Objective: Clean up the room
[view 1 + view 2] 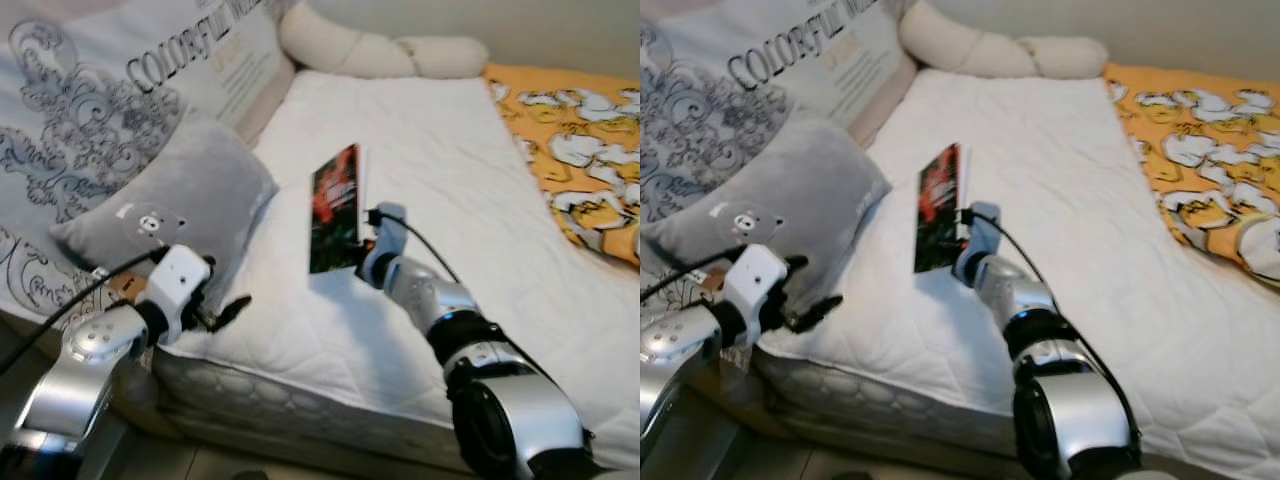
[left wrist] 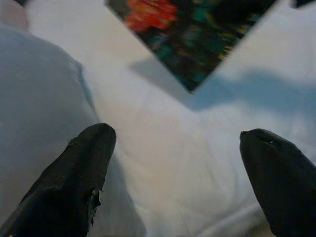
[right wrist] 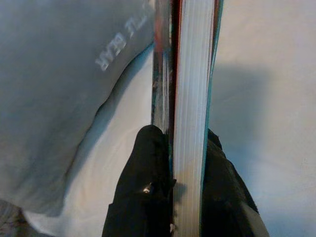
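A book (image 1: pixel 335 208) with a dark cover showing red and teal stands on edge above the white mattress (image 1: pixel 450 170), held up off it. My right gripper (image 1: pixel 362 252) is shut on its lower end; in the right wrist view the two black fingers (image 3: pixel 143 187) pinch the white page block of the book (image 3: pixel 190 98). My left gripper (image 1: pixel 228 312) hovers open at the mattress's near left edge beside a grey bear pillow (image 1: pixel 170 205), its fingers (image 2: pixel 74 177) spread wide with a corner of the book (image 2: pixel 192 34) ahead.
A large printed cushion (image 1: pixel 110 110) leans behind the grey pillow. A cream bolster (image 1: pixel 375 50) lies along the head of the bed. An orange patterned blanket (image 1: pixel 580 140) covers the right side. The quilted mattress edge (image 1: pixel 280 410) is right below me.
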### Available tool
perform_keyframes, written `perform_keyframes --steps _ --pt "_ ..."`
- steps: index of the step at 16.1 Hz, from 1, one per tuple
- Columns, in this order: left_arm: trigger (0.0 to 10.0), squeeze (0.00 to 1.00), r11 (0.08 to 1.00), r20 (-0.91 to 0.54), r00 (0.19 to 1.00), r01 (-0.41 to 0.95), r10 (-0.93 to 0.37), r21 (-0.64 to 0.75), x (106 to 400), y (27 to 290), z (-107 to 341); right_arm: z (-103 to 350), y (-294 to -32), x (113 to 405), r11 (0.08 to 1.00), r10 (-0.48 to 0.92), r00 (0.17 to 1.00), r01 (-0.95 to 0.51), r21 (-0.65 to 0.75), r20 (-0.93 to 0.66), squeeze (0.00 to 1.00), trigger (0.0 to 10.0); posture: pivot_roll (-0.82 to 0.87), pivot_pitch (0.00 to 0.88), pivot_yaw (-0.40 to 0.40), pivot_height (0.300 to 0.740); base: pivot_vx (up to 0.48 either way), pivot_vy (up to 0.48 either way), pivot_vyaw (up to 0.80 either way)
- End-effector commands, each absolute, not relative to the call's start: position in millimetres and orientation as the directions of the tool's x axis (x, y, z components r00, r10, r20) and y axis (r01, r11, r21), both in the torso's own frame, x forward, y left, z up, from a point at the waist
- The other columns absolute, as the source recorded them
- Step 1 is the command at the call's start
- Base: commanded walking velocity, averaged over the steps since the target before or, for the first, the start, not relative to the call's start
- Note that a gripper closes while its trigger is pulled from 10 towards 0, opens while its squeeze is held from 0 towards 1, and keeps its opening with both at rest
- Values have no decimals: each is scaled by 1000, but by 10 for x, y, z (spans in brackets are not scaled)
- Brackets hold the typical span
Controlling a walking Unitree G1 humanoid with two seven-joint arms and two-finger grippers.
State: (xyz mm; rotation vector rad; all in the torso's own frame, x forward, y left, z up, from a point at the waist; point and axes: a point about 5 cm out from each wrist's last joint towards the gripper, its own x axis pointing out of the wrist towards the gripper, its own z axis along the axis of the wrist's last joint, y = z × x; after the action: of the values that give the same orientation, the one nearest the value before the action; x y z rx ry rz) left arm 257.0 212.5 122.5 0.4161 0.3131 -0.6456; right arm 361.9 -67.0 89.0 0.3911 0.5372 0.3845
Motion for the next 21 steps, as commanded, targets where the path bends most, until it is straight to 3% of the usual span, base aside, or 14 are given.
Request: perform_keyframes --steps 1,6,7,8,9,12,17,21 --pt "10000 1000 699 -427 733 662 -529 272 2513 2131 1249 990 -638 3684 839 445 815 -234 491 -372 0 10000 238 0 -2 740 0 0 0" --pt "10000 1000 679 -473 696 693 -541 242 2326 2135 1270 824 -497 3589 860 415 792 -180 478 -448 0 10000 286 0 -27 740 0 0 0" --pt "10000 1000 672 -487 684 702 -544 236 2269 2109 1269 679 -473 3498 875 387 772 -135 465 -504 82 10000 304 31 -33 740 0 0 0" --pt "10000 1000 671 -490 681 704 -545 232 2246 2096 1274 610 -480 3455 887 373 761 -126 444 -530 765 10000 312 44 -34 740 0 0 0" --pt "10000 1000 672 -491 680 704 -544 230 2224 2082 1283 563 -503 3430 898 358 756 -119 423 -548 1000 10000 319 54 -35 740 0 0 0" --pt "10000 1000 716 -471 717 661 -515 224 2170 2022 1303 349 -754 3331 969 237 725 -124 215 -647 1000 10000 345 52 -53 740 0 0 0" --pt "10000 1000 754 -447 743 625 -497 200 2131 1910 1270 360 -983 3379 960 174 756 14 281 -632 1000 10000 343 12 -56 740 0 0 0" --pt "10000 1000 763 -449 747 617 -491 192 2192 1878 1177 277 -1088 3319 943 213 761 4 332 -613 1000 10000 281 0 -47 740 0 0 0"
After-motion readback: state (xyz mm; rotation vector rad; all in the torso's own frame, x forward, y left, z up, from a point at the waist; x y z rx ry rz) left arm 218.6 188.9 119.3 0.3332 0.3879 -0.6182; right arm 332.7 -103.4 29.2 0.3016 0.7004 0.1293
